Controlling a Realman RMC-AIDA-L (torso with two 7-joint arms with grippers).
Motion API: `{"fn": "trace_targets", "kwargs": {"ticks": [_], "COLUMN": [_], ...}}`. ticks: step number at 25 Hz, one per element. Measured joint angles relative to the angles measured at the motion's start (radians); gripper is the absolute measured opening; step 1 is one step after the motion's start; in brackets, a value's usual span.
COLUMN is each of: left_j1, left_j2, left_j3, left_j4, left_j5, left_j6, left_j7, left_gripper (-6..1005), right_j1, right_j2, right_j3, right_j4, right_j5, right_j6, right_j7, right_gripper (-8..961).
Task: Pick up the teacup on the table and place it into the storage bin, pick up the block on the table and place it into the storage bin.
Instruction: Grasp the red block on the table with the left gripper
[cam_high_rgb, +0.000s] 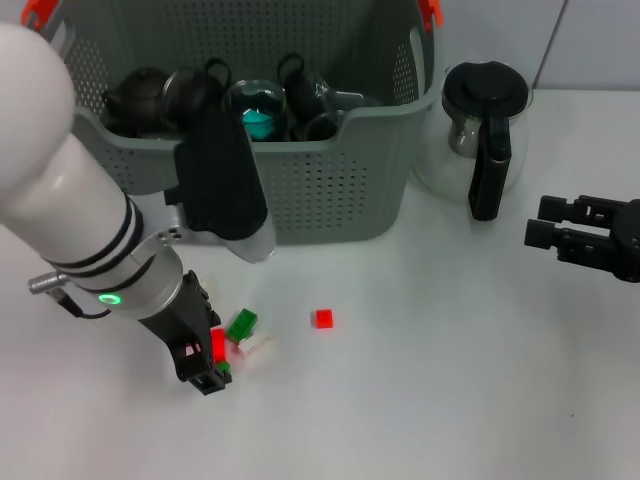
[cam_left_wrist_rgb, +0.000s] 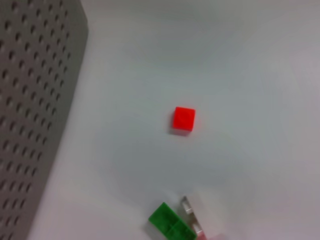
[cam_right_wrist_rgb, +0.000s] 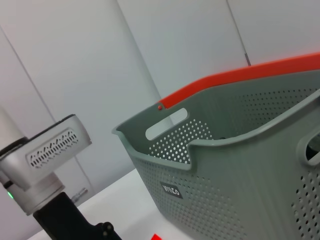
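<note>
White table (cam_high_rgb: 450, 380); small red block (cam_high_rgb: 322, 319) loose, apart from bin (cam_high_rgb: 340, 190). Left gripper (cam_high_rgb: 205, 365) low at green/red pieces (cam_high_rgb: 241, 324); jaw state unclear. Right gripper (cam_high_rgb: 545, 225) parked, jaws part open, empty.

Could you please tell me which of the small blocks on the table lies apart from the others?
The red block lies alone on the table; the green block and the others are clustered by the left tool.

Storage bin (cam_high_rgb: 330, 190) matt perforated plastic; coffee pot (cam_high_rgb: 480, 130) clear glossy glass; table (cam_high_rgb: 450, 380) smooth matt white.
</note>
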Motion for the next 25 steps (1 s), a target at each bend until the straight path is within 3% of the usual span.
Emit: {"fn": "trace_targets", "kwargs": {"ticks": [10,25], "left_j1": [-0.007,-0.008], "left_j2": [0.0,0.0], "left_j3": [0.069,0.079], "left_j4": [-0.049,-0.043], "left_j5": [0.047,0.069], "left_j6": [-0.059,-0.134], "left_j7": [-0.027,-0.058], "left_gripper": [689,689], "right_j1": [-0.001,0.001], "right_j2": [0.0,0.0], "right_j3": [-0.002,-0.003], "right_j4": [0.0,0.0], "right_j5": [0.0,0.0], "right_j6": [0.006,0.009], "right_j7": [0.0,0.0], "right_gripper": [607,606]}}
